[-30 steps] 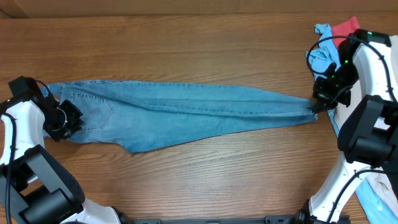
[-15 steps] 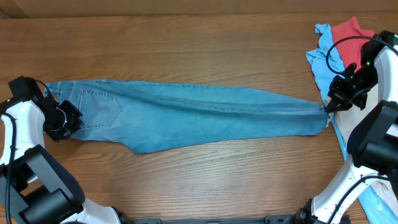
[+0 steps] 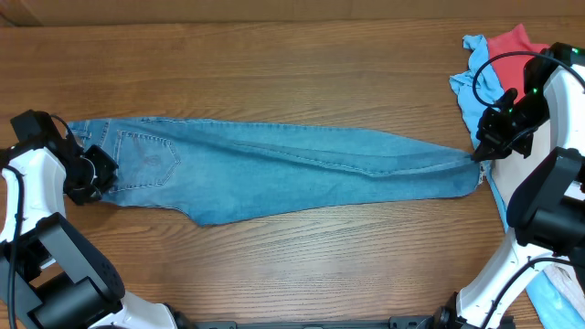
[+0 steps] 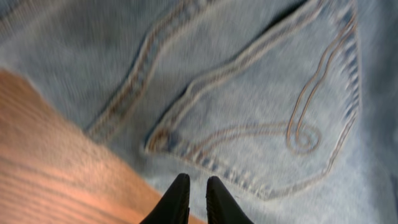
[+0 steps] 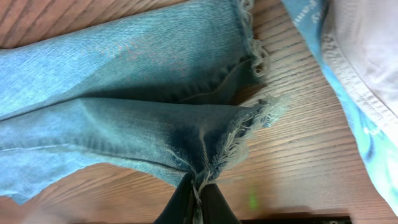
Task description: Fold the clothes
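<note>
The light-blue jeans (image 3: 274, 169) lie stretched flat across the table, waistband at the left and leg ends at the right. A stitched back pocket (image 3: 151, 164) faces up near the waistband. My right gripper (image 3: 477, 155) is shut on the frayed hem (image 5: 249, 124); in the right wrist view the cloth is pinched between its fingertips (image 5: 199, 183). My left gripper (image 3: 99, 174) sits at the waistband end. In the left wrist view its tips (image 4: 198, 180) are nearly together over the edge of the denim (image 4: 267, 93), with no cloth seen between them.
A thin sky-blue shirt (image 3: 471, 87) and a red garment (image 3: 512, 46) are piled at the far right, just behind the right gripper. The shirt's edge (image 5: 348, 106) and a pale garment (image 5: 367, 50) show in the right wrist view. Another blue cloth (image 3: 553, 297) lies at the bottom right.
The right gripper has pulled the hem to the right, drawing the jeans straighter and sliding them that way, then eased back slightly. The left gripper has stayed near the waistband.
</note>
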Motion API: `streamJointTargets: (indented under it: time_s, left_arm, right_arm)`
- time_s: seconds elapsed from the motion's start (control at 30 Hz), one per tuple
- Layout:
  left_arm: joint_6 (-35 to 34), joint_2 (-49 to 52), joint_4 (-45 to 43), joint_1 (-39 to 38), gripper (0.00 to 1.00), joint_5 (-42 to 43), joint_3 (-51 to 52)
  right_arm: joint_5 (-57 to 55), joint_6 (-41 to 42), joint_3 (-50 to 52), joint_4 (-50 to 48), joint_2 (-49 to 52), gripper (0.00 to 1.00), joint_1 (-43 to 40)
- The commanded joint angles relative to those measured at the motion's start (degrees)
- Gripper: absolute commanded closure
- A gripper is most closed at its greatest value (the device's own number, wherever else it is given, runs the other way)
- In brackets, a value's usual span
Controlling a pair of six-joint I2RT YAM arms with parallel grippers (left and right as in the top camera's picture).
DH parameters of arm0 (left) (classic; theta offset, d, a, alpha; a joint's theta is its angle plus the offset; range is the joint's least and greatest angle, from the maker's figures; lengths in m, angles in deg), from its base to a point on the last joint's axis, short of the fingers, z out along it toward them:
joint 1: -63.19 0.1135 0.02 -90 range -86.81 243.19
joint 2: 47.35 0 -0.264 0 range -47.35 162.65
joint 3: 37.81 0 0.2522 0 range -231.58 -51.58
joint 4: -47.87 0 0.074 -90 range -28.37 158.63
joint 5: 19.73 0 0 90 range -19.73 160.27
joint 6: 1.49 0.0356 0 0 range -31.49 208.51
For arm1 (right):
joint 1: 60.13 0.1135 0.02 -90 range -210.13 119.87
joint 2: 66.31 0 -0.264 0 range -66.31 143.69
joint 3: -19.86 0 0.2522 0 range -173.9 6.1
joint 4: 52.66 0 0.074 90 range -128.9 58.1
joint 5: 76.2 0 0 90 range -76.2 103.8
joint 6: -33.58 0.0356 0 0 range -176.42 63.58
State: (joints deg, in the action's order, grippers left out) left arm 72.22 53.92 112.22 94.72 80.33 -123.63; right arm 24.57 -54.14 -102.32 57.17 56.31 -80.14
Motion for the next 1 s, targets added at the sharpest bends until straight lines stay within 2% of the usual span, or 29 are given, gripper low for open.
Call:
streamJointTargets:
  time_s: [0.0, 0.23, 0.57, 0.77, 0.97]
  left_arm:
    - [0.44, 0.28, -2.23, -0.07, 0.88, -0.57, -1.09]
    - [0.46, 0.28, -3.87, -0.07, 0.89, 0.26, -1.09]
    - [0.20, 0.28, -3.98, -0.04, 0.94, -2.34, -1.09]
    - [-3.69, 0.28, -5.51, -0.04, 0.95, -9.35, -1.09]
    - [-7.06, 0.28, -8.94, -0.04, 0.95, -10.01, -1.09]
  right_arm:
    - [3.10, -1.95, -1.81, -0.15, -2.73, 0.96, 0.09]
    - [6.05, -2.47, -6.97, 0.02, -2.73, 0.96, 0.07]
    - [1.33, 2.58, -7.37, -8.57, -2.71, 0.96, 0.02]
    - [1.27, 2.69, -7.37, -10.64, -2.64, 0.96, 0.02]
    - [-1.62, 6.97, -7.32, -12.09, -2.08, 0.96, 0.02]
